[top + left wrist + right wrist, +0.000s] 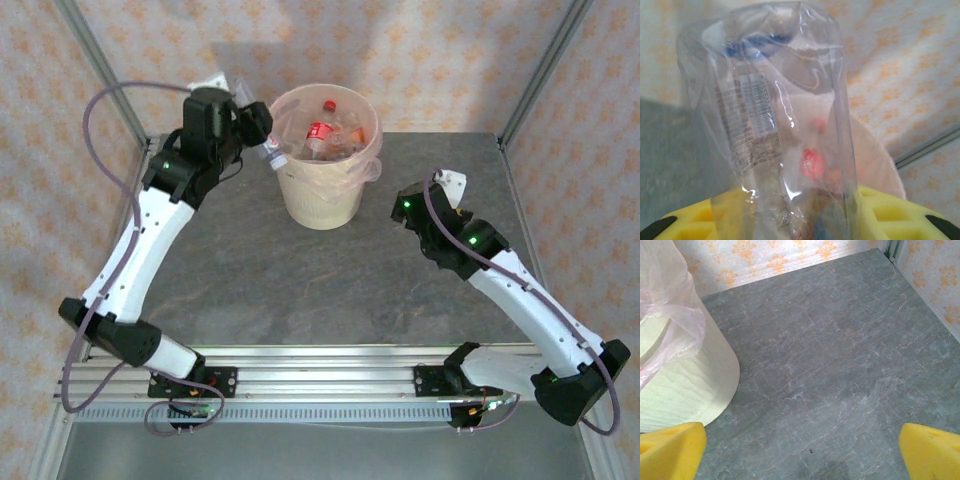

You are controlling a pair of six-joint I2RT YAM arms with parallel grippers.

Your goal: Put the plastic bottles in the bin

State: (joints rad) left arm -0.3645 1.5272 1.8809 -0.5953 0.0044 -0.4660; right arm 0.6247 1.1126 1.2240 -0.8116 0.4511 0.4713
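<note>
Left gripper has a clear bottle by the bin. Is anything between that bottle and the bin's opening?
Nothing visible blocks it. The left gripper is shut on the clear bottle beside the bin, at its left rim. The mouth beyond is open, and the bottles already inside do not cover it.

The left arm point(140, 240) and right arm point(520, 295) have white shells and black joints. Cables point(95, 130) are purple, fingers point(670, 450) yellow.

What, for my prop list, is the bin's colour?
The bin is cream-beige, clearest in the top view.
</note>
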